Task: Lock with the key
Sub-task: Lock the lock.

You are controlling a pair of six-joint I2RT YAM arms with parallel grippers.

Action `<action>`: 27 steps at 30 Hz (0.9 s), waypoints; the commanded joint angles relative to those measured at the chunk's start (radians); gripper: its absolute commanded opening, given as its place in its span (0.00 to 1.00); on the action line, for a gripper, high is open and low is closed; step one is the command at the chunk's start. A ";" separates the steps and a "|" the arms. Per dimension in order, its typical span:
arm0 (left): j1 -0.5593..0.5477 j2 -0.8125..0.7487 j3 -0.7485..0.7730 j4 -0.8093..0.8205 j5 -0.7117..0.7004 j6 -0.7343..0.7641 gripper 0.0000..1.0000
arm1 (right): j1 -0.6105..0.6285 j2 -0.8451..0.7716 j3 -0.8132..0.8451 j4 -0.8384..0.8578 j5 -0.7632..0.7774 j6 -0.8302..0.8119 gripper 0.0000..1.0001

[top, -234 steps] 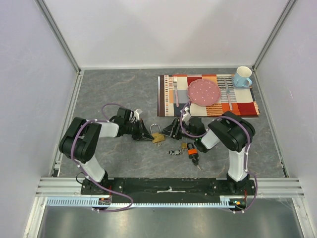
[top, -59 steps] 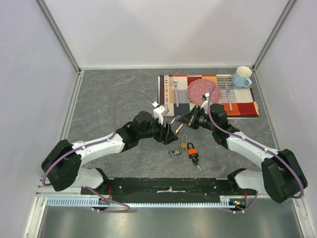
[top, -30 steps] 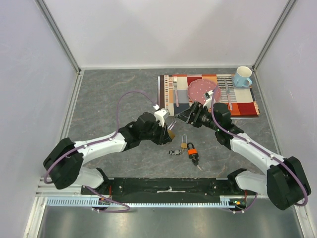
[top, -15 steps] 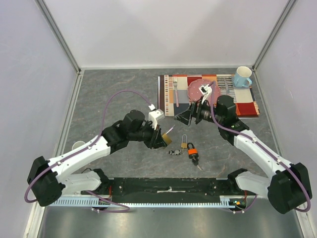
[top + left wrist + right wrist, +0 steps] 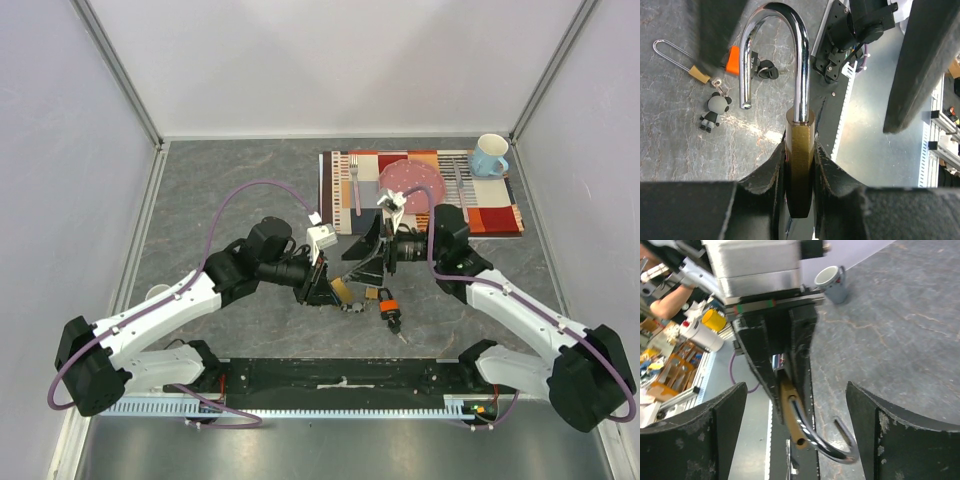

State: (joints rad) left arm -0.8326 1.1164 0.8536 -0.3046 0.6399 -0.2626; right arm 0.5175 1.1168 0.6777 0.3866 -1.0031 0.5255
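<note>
While the left gripper [image 5: 328, 288] is clenched on the brass body of the padlock [image 5: 800, 170], the shackle [image 5: 799, 60] stands open. One leg is seated in the body and the free end hangs clear of it. The padlock is held off the table [image 5: 230, 180], near its middle and above the loose locks.

The right gripper [image 5: 366, 254] is released, with its jaws wide apart and the shackle between them. It faces the left gripper at close range. In the left wrist view its fingers [image 5: 920, 65] flank the shackle with no visible contact.

On the table below lie:
- a small lock [image 5: 677, 55] with a long shackle
- an orange lock [image 5: 388, 303] just beside it
- a black-headed key [image 5: 765, 70] against the orange lock
- a panda keychain [image 5: 714, 111] close to the small lock; whether it carries a key cannot be told

Neither gripper holds a key.

A placemat [image 5: 495, 215] at the far right carries a pink plate [image 5: 410, 178], cutlery and a blue mug [image 5: 489, 155]. A cup [image 5: 155, 293] stands near the left edge.
</note>
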 commanded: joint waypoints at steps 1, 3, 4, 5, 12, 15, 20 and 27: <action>0.001 -0.040 0.068 0.065 0.083 0.040 0.02 | 0.047 -0.034 -0.001 -0.044 -0.062 -0.068 0.82; 0.000 -0.044 0.065 0.070 0.081 0.040 0.02 | 0.062 -0.037 0.000 -0.086 -0.055 -0.113 0.74; 0.001 -0.044 0.064 0.070 0.081 0.042 0.02 | 0.064 -0.038 0.000 -0.110 -0.049 -0.117 0.62; 0.000 -0.046 0.067 0.068 0.080 0.042 0.02 | 0.065 -0.038 -0.001 -0.118 -0.040 -0.124 0.58; 0.001 -0.058 0.068 0.052 0.080 0.049 0.02 | 0.065 -0.055 0.020 -0.230 0.027 -0.194 0.25; 0.001 -0.069 0.071 0.027 0.075 0.062 0.02 | 0.067 -0.064 0.022 -0.242 0.041 -0.202 0.22; 0.001 -0.086 0.079 -0.028 0.041 0.085 0.02 | 0.065 -0.074 0.022 -0.253 0.047 -0.211 0.20; 0.001 -0.104 0.084 -0.067 0.023 0.100 0.02 | 0.067 -0.071 0.022 -0.256 0.049 -0.211 0.48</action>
State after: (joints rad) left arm -0.8330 1.0603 0.8650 -0.4038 0.6498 -0.1890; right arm 0.5858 1.0534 0.6796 0.1421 -0.9695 0.3466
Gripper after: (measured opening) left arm 0.263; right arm 0.459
